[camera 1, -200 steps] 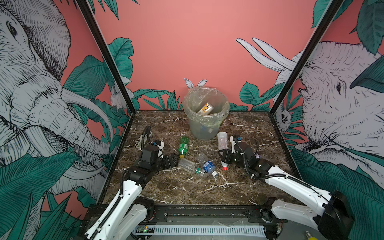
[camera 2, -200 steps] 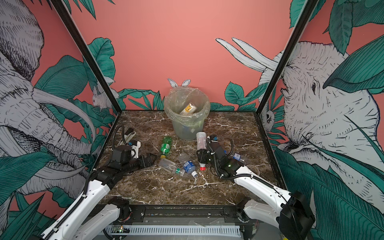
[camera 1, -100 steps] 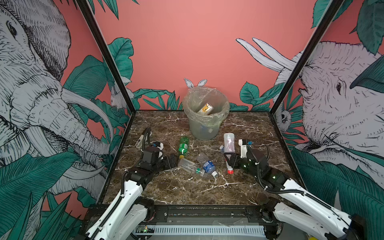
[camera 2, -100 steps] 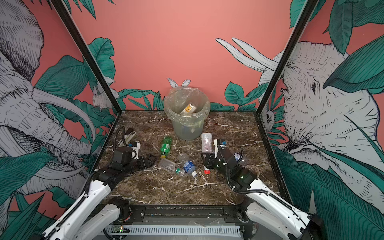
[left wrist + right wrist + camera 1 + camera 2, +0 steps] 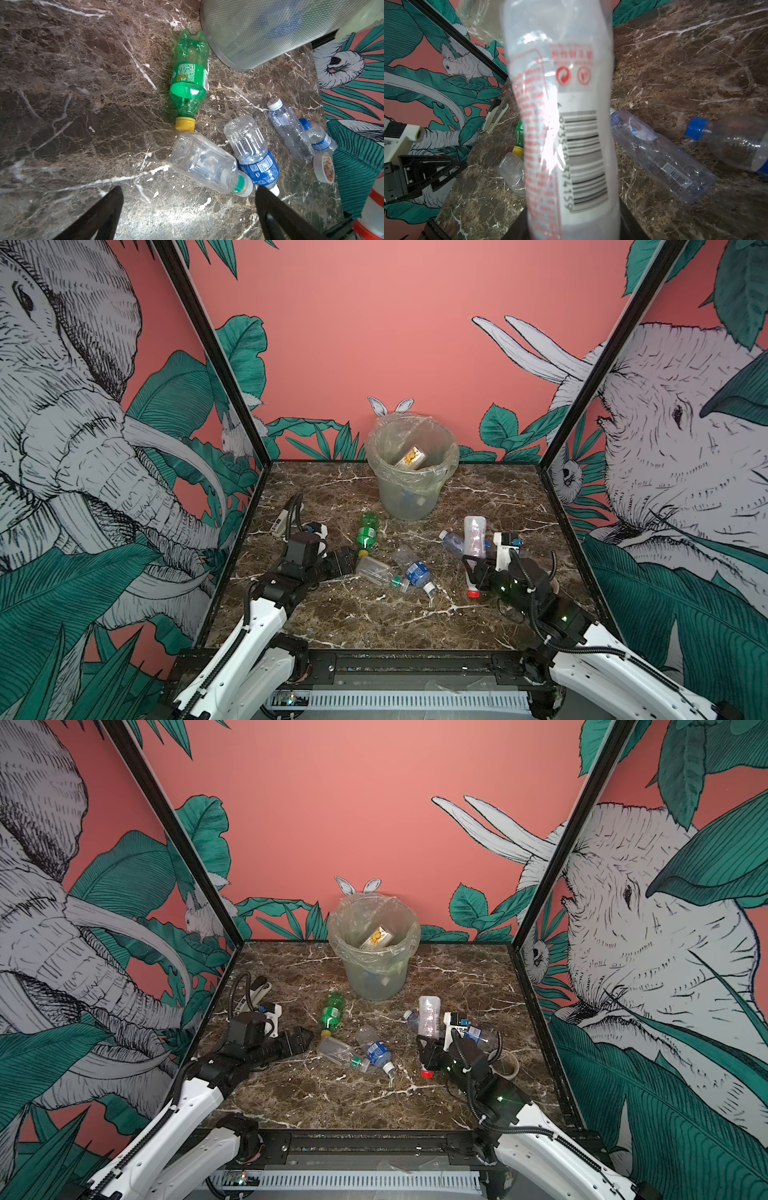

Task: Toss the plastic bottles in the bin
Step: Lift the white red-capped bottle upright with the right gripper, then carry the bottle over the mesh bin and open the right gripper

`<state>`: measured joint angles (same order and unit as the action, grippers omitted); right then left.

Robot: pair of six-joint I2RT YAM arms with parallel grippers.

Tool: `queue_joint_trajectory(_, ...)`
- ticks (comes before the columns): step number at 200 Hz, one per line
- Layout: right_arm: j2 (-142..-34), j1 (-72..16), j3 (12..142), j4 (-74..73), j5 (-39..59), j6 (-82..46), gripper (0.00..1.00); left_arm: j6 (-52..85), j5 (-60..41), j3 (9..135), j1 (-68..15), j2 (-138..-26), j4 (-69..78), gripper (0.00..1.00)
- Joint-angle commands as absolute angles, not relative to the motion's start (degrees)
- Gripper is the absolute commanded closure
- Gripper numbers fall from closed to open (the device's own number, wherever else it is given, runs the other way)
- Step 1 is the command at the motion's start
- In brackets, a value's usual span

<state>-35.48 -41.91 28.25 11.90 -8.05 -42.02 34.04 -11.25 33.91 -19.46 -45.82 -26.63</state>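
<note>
Now | left pincer (image 5: 344, 563) spread, empty | right pincer (image 5: 473, 569) pinching red-capped bottle (image 5: 474, 535) | bin (image 5: 411, 493) at rear

In the right wrist view, I read the held bottle (image 5: 564, 124) as blurred and cut off at both ends; it covers most of the right gripper (image 5: 573, 226). The blue-capped bottle (image 5: 737, 145) runs off the edge. Through the bin (image 5: 409, 497) wall, contents are indistinct.
</note>
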Motion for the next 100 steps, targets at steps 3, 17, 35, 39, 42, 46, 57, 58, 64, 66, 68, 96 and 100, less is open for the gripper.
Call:
queue_joint_trajectory(3,-40.9,-42.1,36.1,7.8,-8.8,-38.1,0.51,33.7,-10.8,33.2,-19.3,-45.7,-25.9,0.01)
queue_joint_trajectory(17,-46.8,-42.1,42.4,7.9,-8.7,-35.9,0.51,34.0,-10.9,33.1,-19.2,-45.5,-26.0,0.01)
queue_joint_trajectory(35,-55.3,-42.1,52.2,7.8,-8.8,-32.2,0.51,34.3,-11.2,33.1,-19.3,-45.3,-26.0,0.01)
queue_joint_trajectory(39,-57.5,-42.1,54.9,8.1,-9.1,-31.5,0.51,34.5,-11.2,33.0,-19.2,-45.2,-26.1,0.01)
queue_joint_trajectory(42,-58.9,-42.1,56.8,8.5,-9.5,-31.1,0.51,34.6,-11.3,33.0,-19.3,-45.2,-26.1,0.01)
queue_joint_trajectory(46,-61.1,-41.9,59.7,9.0,-10.3,-30.7,0.51,34.8,-11.3,33.0,-19.3,-45.3,-26.1,0.01)
queue_joint_trajectory(57,-68.4,-41.3,68.5,11.3,-11.9,-29.9,0.51,35.2,-11.6,33.0,-19.2,-45.2,-26.0,0.01)
queue_joint_trajectory(58,-69.2,-41.2,69.2,11.5,-12.0,-29.9,0.51,35.2,-11.6,33.0,-19.2,-45.2,-26.0,0.01)
queue_joint_trajectory(64,-73.0,-40.6,75.1,12.7,-12.0,-29.0,0.51,35.5,-11.7,32.9,-19.3,-45.0,-25.9,0.01)
queue_joint_trajectory(66,-74.8,-40.3,77.0,13.2,-12.1,-28.6,0.51,35.6,-11.7,32.8,-19.3,-45.0,-25.7,0.01)
queue_joint_trajectory(68,-76.3,-40.1,79.2,13.4,-12.2,-28.3,0.51,35.7,-11.7,32.8,-19.3,-44.9,-25.7,0.01)
queue_joint_trajectory(96,-99.3,-35.5,110.3,26.7,-11.7,-29.9,0.38,37.7,-12.4,32.2,-19.2,-44.7,-23.5,0.01)
queue_joint_trajectory(100,-102.7,-35.0,116.1,30.2,-11.2,-30.4,0.35,38.0,-12.6,32.2,-19.2,-44.8,-23.3,0.01)
